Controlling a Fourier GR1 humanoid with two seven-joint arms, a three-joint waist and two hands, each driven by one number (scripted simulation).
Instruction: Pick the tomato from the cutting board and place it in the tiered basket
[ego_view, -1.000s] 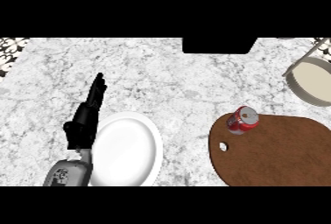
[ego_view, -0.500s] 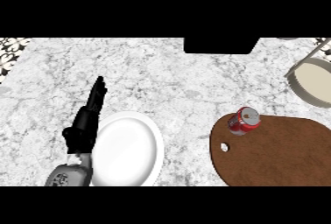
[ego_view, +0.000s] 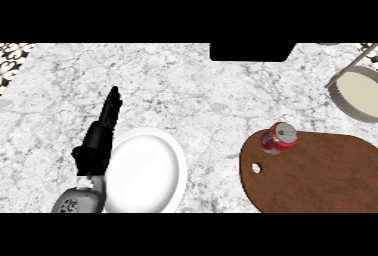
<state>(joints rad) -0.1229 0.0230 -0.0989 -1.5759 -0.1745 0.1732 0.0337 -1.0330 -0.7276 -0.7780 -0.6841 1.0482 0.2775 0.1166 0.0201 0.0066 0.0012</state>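
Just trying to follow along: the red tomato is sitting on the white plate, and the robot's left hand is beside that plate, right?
Not quite. In the head view the tomato sits on the brown cutting board, at its upper left edge, not on the white plate. The left hand is indeed beside that plate.

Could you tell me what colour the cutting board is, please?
The cutting board is dark reddish brown, seen in the head view.

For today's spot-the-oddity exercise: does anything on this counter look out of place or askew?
The red item at the cutting board's upper-left edge looks like a can with a silver top rather than a tomato, and it partly overhangs the board's rim. The white plate, basket and left hand beside the plate look ordinary.
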